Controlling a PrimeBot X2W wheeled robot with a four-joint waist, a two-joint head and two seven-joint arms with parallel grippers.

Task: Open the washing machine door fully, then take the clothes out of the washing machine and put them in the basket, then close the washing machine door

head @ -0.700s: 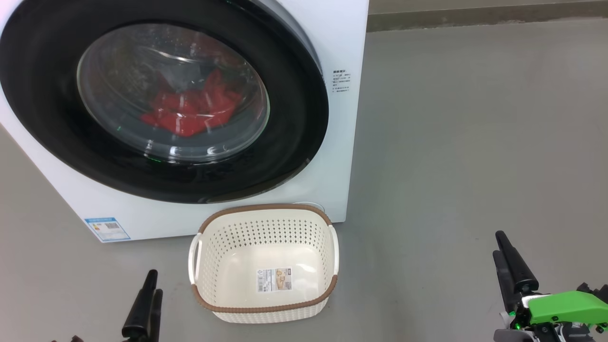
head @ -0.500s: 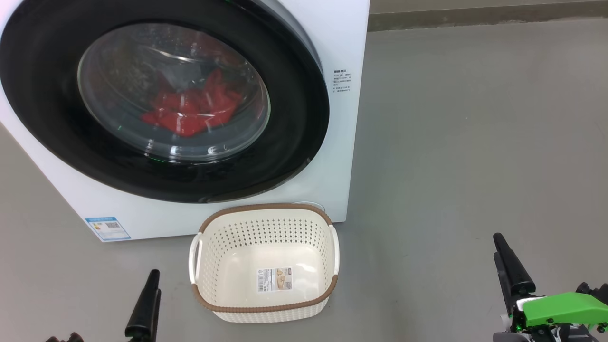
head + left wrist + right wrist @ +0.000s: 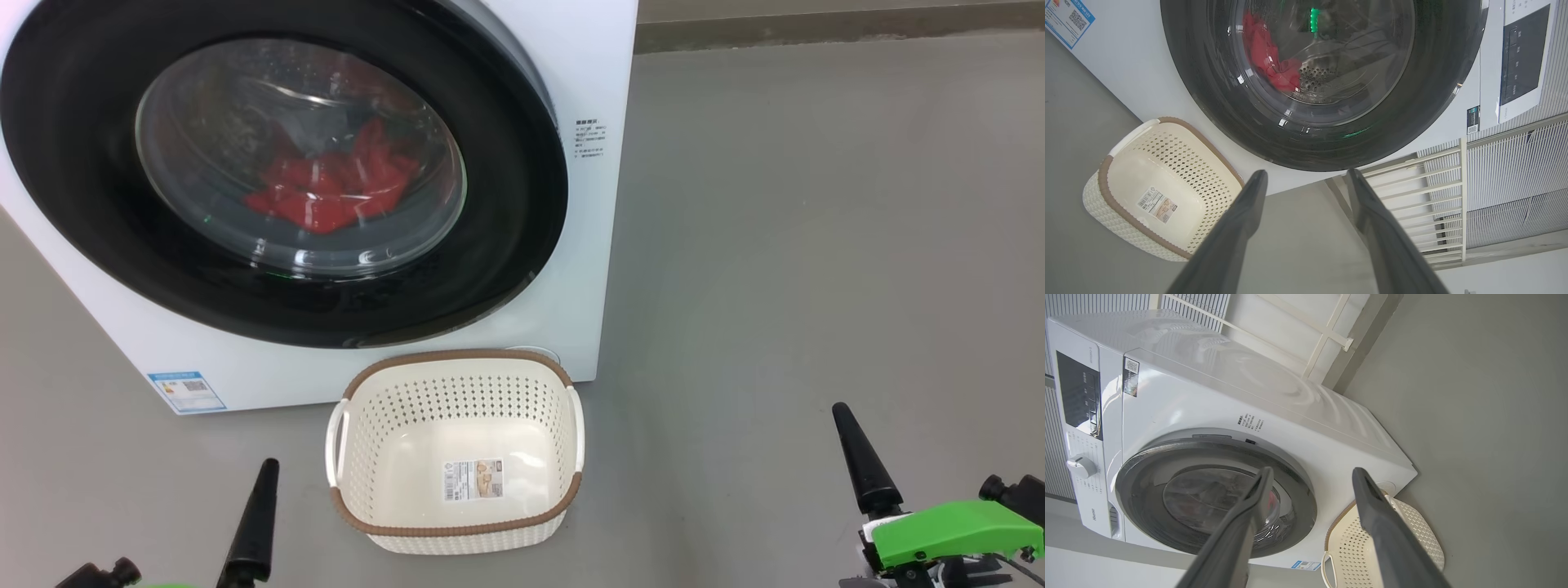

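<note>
Well, washing machine door (image 3: pixel 506 180) is shut: stiff, glossy, so hook its right edge, prob. Clothes (image 3: pixel 326 192), soft & light, lie inside. Jaws of left gripper (image 3: pixel 1306 173) and right gripper (image 3: pixel 1310 469): apart, empty.

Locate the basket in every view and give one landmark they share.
Head view: basket at bottom centre, just below the washing machine door.
Left wrist view: basket at lower left, beside the door.
Right wrist view: basket at the bottom, right of centre.
Shared landmark: the round door.

The washing machine door (image 3: pixel 326 314) runs off the top edge; the printed label (image 3: pixel 589 139) seems unreadable.
</note>
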